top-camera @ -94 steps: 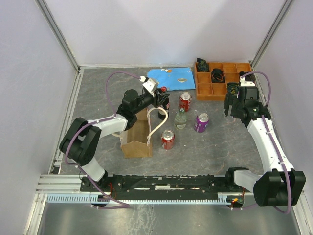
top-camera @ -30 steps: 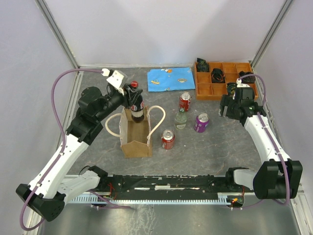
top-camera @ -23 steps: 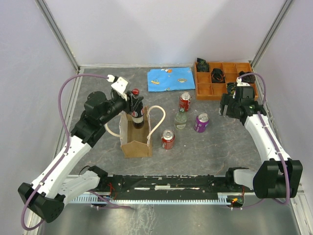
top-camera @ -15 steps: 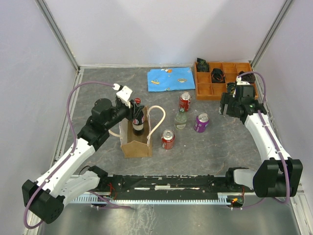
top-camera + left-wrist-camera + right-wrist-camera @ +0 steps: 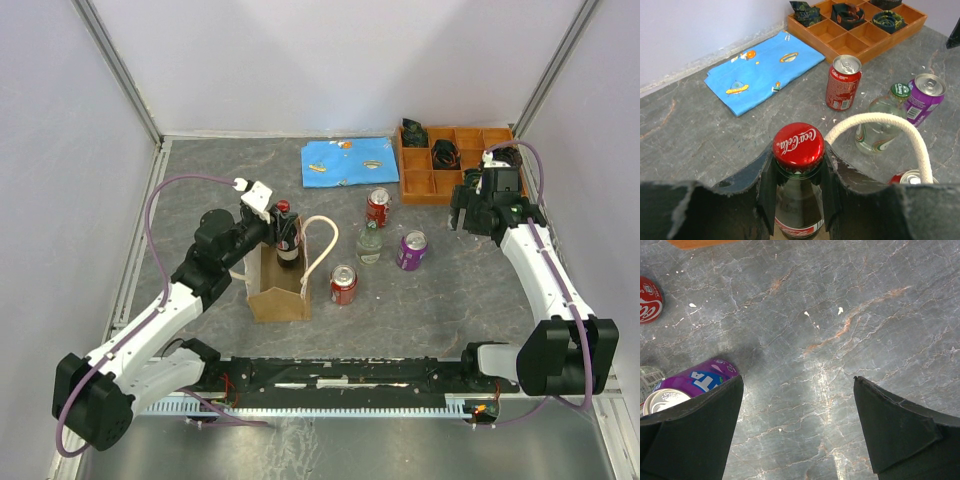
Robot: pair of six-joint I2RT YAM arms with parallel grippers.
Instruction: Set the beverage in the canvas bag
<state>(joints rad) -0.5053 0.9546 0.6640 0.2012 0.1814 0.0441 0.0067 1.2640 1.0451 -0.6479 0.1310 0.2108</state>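
Step in hand: lowering. The left claw [image 5: 799,187] is clamped on the neck of the dark glass cola bottle with the red crown cap [image 5: 798,146], upright over the mouth of the small tan-brown canvas bag with cream rope handles [image 5: 277,277].
Bottle: from above its lower body looks to be inside the bag's opening, cap and neck standing proud above the rim. How deep it sits, and whether it touches the bottom, I cannot tell.
Bag: upright on the grey marbled tabletop [image 5: 420,300], one cream handle [image 5: 892,127] arching just beside the bottle on the side facing the cans.
Right claw: its jaws gape wide with nothing between them, [image 5: 797,425] hovering over bare tabletop well away from the bag, beside the purple soda can [image 5: 675,390].
Near the bag: red soda can [image 5: 343,284] just beside it; clear bottle with green cap [image 5: 370,241] and a second red can [image 5: 378,207] beyond.
Next move: my read is straight down until the bottle stands on the bag's floor, then let go and lift clear of that handle.
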